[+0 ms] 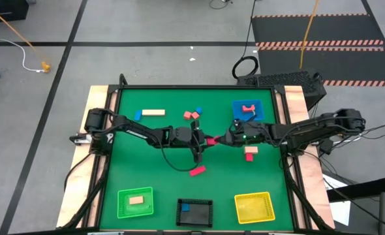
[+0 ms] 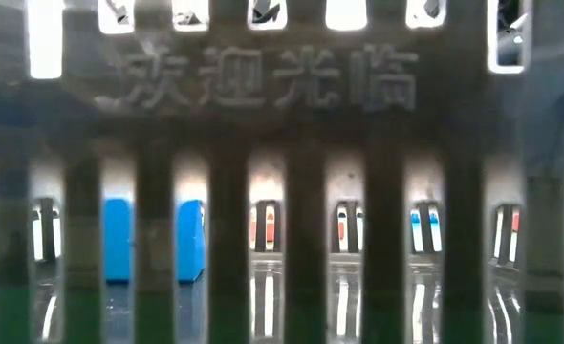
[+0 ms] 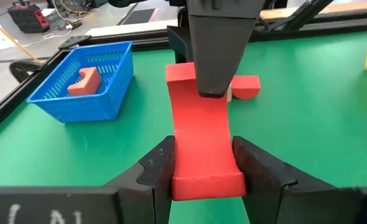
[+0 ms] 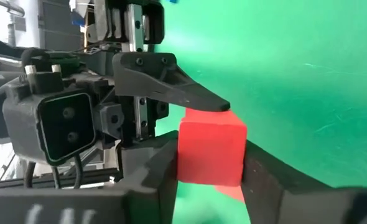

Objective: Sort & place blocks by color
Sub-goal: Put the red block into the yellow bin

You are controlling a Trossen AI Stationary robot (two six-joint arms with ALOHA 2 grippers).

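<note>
A red block (image 1: 213, 140), waisted in the middle, hangs above the middle of the green table between my two grippers. My left gripper (image 1: 203, 139) reaches in from the table's left and is shut on one end of it. My right gripper (image 1: 222, 139) reaches in from the right and is shut on the other end. Loose blocks lie around: a tan bar (image 1: 153, 112), a blue one (image 1: 138, 115), red ones (image 1: 192, 114) (image 1: 197, 171) and a red and tan pair (image 1: 250, 153). My left gripper pinches the red block's near end (image 3: 205, 180) between its two fingers (image 3: 158, 171), one on each side face. It comes in about level from the table's left, along the block. The block sticks out ahead of the fingers, clear of the table. My right gripper pinches the block's opposite end (image 4: 211, 149) between its two fingers (image 4: 261, 177). It comes about level from the table's right, rolled a quarter turn against the left one, so one finger (image 3: 216, 56) lies on the block's top face. The block is clear of the table.
A blue tray (image 1: 263, 106) at the far right holds a red block (image 1: 247, 108). Along the near edge stand a green tray (image 1: 123, 210) with a tan block, a black tray (image 1: 179, 213) with a blue block, and a yellow tray (image 1: 254, 207). A mesh wall (image 2: 282, 191) fills the low view.
</note>
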